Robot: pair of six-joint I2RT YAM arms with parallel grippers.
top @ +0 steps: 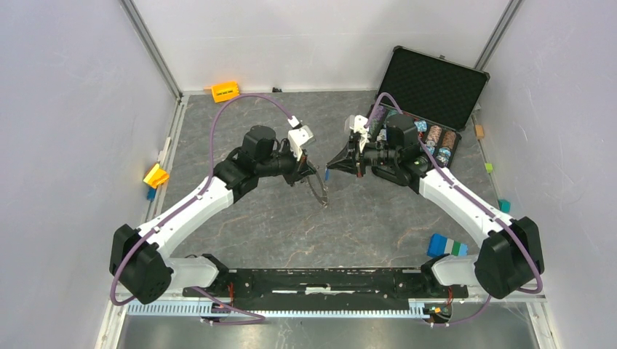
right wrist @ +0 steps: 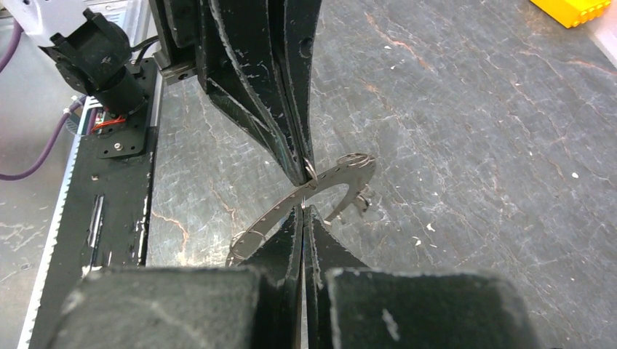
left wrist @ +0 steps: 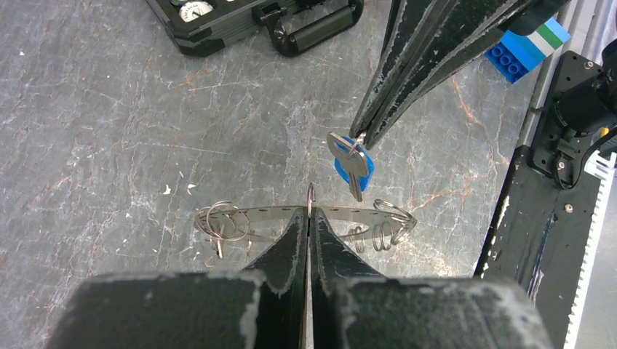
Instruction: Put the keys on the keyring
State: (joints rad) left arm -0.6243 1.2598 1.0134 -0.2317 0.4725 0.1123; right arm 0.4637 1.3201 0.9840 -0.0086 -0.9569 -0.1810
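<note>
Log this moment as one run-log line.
stage: threading | left hand: shut on keyring | right hand: shut on blue-headed key | status: key near keyring, not yet on

The left arm [top: 190,207] and the right arm [top: 447,195] have white link covers and black joint housings, and are fixed on a flat black base bar [top: 327,280] with small screws. A purple cable [top: 216,118] runs along each arm from that bar. The fingers [left wrist: 287,251] are black and tapered, with chipped pale edges

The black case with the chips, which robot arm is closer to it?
Right. The right arm has its wrist right beside the case. The left arm is farther away, over on the left side.
</note>
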